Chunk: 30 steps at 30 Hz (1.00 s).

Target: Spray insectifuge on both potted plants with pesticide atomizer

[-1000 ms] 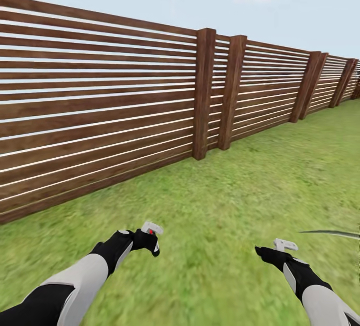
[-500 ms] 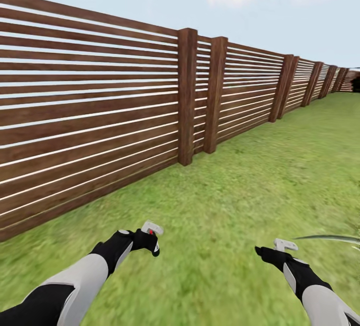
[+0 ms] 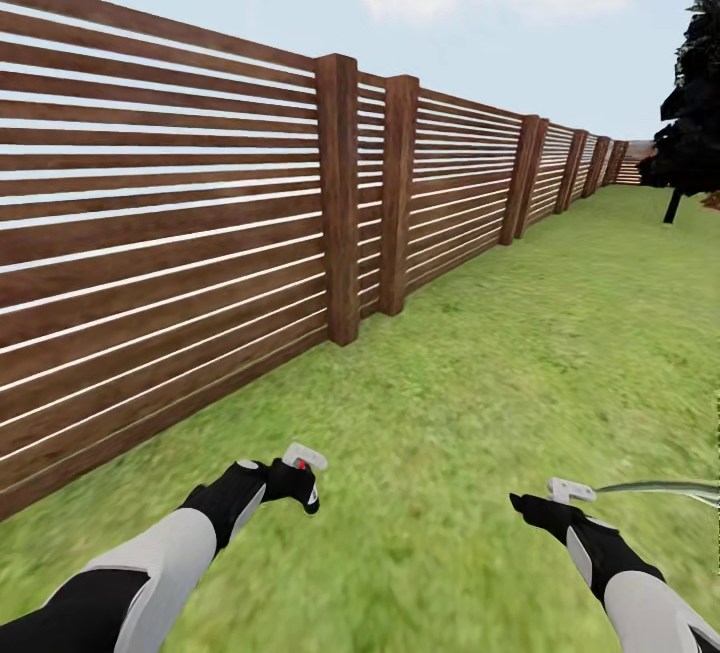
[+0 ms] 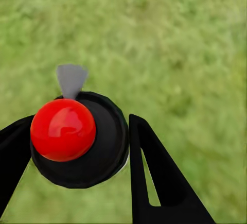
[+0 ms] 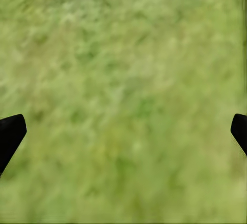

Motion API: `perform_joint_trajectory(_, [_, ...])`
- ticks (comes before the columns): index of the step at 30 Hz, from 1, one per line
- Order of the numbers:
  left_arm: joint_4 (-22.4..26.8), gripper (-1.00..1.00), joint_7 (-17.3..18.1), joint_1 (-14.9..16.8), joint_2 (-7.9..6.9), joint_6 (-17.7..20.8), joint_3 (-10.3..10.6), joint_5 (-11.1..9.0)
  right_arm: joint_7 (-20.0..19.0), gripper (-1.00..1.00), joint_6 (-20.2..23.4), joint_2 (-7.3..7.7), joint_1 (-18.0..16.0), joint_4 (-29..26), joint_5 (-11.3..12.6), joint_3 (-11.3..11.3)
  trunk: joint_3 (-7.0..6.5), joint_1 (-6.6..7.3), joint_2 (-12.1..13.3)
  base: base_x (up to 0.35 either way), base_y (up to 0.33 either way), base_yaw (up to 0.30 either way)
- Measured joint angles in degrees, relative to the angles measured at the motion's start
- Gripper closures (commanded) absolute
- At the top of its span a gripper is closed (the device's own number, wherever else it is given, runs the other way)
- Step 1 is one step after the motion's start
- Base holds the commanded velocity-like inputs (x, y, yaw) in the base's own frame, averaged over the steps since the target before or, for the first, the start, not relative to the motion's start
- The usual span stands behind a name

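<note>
- Over the near lawn (image 3: 480,403), beside the slatted fence (image 3: 180,233), the left gripper (image 4: 77,147) has its jaws pinching the pesticide atomizer (image 4: 77,139).
- It looks light, rigid and smooth; I'd grip its body below the nozzle head.
- The right gripper (image 5: 123,131) has jaws spread, holding nothing.

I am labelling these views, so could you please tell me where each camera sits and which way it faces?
Head view: on the head, facing forward and down over lawn and fence; both arms, left hand, right hand.
Left wrist view: near the left hand, facing grass; fingers around the atomizer.
Right wrist view: near the right hand, facing grass; fingertips apart.
All share the lawn.
</note>
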<state>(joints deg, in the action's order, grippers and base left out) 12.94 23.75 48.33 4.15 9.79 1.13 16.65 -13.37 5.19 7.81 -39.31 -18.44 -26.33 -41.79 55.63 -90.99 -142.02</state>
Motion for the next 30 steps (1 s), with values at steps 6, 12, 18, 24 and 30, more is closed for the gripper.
perform_joint_trajectory(6, [0.00, 1.00, 0.00, -0.02, 0.02, 0.00, 0.00, 0.00, 0.01, -1.00, -0.01, -0.01, -0.01, 0.02, -0.01, 0.00, -0.24, 0.00, 0.00, 0.339, 0.122, -0.236])
perform_joint_trajectory(12, [0.00, 1.00, 0.00, -0.02, 0.03, 0.00, 0.00, 0.00, 0.00, -1.00, 0.01, -0.01, -0.01, 0.02, 0.00, 0.00, -0.48, 0.00, 0.00, 0.338, 0.113, -0.236])
perform_joint_trajectory(18, [0.00, 1.00, 0.00, -0.02, 0.03, 0.00, 0.00, 0.00, 0.00, -1.00, 0.00, -0.03, 0.01, 0.02, 0.00, 0.00, -0.72, 0.00, 0.00, 0.339, 0.111, -0.236])
perform_joint_trajectory(24, [0.01, 1.00, 0.00, -0.04, 0.03, 0.00, 0.00, 0.00, 0.02, -1.00, -0.01, -0.03, -0.01, 0.02, 0.02, 0.00, -0.96, 0.00, 0.00, 0.339, 0.111, -0.236])
perform_joint_trajectory(30, [0.00, 1.00, 0.00, -0.05, 0.01, 0.00, 0.00, 0.00, 0.00, -1.00, 0.01, -0.03, 0.00, 0.02, -0.01, 0.00, -1.20, 0.00, 0.00, 0.339, 0.110, -0.236])
